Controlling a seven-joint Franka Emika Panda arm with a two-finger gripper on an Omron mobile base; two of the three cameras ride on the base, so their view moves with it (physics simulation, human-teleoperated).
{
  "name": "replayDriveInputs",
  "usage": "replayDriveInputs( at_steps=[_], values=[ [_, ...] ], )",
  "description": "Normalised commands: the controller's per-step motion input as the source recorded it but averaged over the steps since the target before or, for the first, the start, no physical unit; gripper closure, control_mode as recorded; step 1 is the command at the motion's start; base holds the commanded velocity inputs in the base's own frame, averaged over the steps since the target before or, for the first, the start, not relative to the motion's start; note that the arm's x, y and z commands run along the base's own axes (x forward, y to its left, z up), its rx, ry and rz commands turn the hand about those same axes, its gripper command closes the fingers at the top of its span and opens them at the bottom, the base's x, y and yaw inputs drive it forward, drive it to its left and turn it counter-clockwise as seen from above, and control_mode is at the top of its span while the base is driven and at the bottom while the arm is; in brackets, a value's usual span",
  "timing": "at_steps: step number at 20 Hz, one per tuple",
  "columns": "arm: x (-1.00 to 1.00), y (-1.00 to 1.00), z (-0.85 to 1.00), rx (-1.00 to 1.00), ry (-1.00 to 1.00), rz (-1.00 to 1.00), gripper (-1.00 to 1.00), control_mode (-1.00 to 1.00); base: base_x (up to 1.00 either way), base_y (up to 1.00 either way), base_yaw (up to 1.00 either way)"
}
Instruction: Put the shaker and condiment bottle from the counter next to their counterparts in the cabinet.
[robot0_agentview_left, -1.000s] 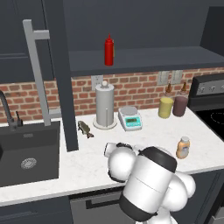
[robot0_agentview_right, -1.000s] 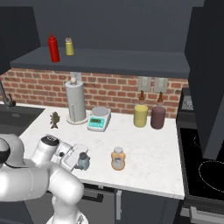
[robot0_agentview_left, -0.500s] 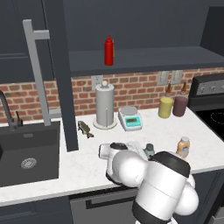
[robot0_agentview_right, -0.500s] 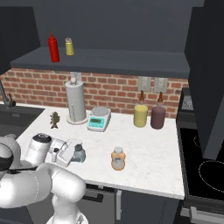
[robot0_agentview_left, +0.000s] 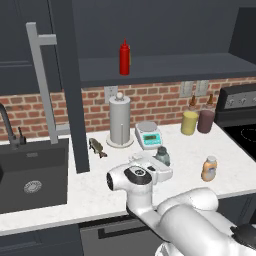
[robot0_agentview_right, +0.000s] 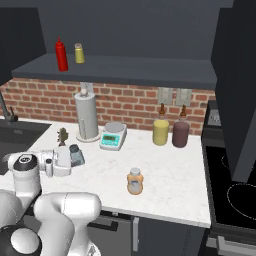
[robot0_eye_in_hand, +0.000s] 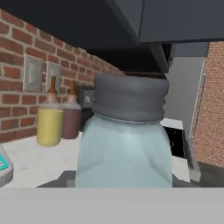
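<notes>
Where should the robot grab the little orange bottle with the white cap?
Probably around its round middle. The orange bottle stands upright on the counter with open space all around, so the gripper could come in level from the robot's side and squeeze the belly, below the narrower cap.

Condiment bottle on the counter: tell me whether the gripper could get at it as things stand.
Probably not yet: the gripper is closed on the shaker. The condiment bottle stands alone on bare counter, so its approach looks free.

The shaker (robot0_eye_in_hand: 124, 140) is cut off at the bottom in the hand view, so its base is hidden. In the left base view the tool (robot0_agentview_left: 161, 166) covers its lower half, tabletop contact unclear.
</notes>
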Motion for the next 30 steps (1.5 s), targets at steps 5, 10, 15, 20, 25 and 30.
replayDriveInputs(
  at_steps=[5,10,15,20,25,30],
  values=[
    [-0.61,-0.30,1.00,0.02,-0.01,0.46,1.00,-1.00,0.00,0.00,0.00],
    [-0.54,-0.55,1.00,0.18,-0.07,0.45,1.00,-1.00,0.00,0.00,0.00],
    [-0.56,-0.62,1.00,0.21,-0.05,0.43,1.00,-1.00,0.00,0.00,0.00],
    [-0.04,-0.40,1.00,0.17,0.00,0.45,1.00,-1.00,0.00,0.00,0.00],
    [0.04,-0.36,0.80,0.08,0.02,0.40,1.00,-1.00,0.00,0.00,0.00],
    [0.21,0.21,0.01,-0.14,0.04,0.05,1.00,-1.00,0.00,0.00,0.00]
  ],
)
